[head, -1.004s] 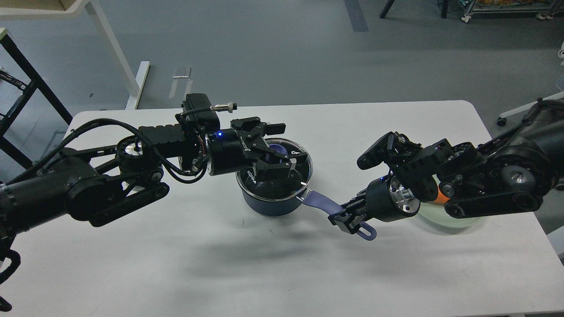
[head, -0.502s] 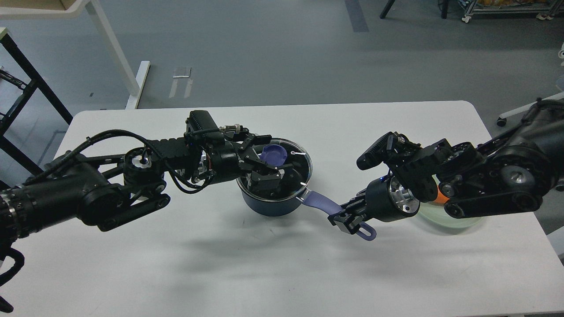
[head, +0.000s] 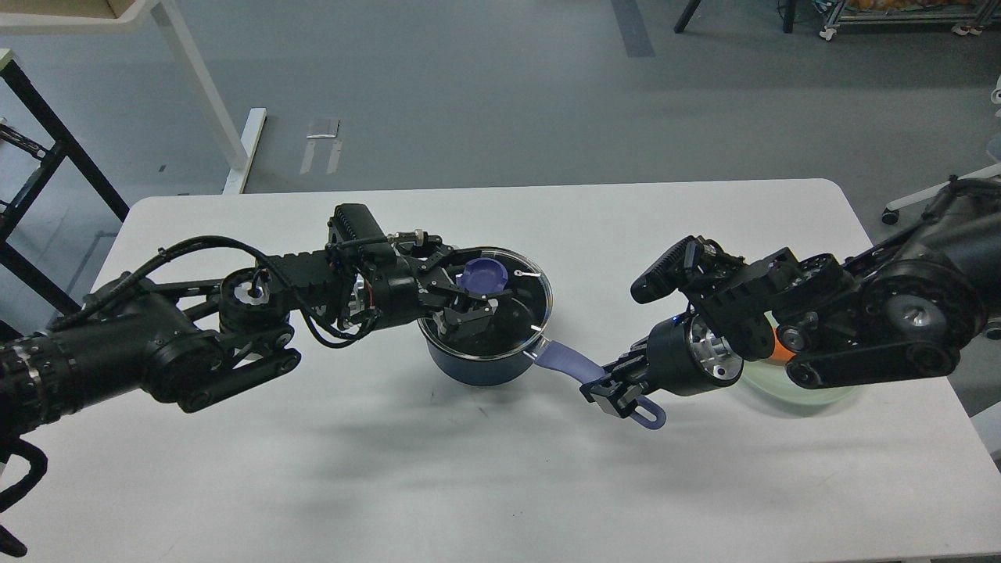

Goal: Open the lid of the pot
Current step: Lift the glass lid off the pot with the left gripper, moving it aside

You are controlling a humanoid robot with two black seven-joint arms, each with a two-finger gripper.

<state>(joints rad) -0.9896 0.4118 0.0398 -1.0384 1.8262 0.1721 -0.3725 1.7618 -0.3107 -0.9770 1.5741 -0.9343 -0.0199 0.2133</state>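
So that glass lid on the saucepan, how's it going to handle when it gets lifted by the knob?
The glass lid looks rigid, so it should rise in one piece. Held only by its small purple knob, it may tilt or swing. Glass with a thin metal rim is probably breakable and fairly heavy for its size. The right gripper on the saucepan handle should keep the pan down.
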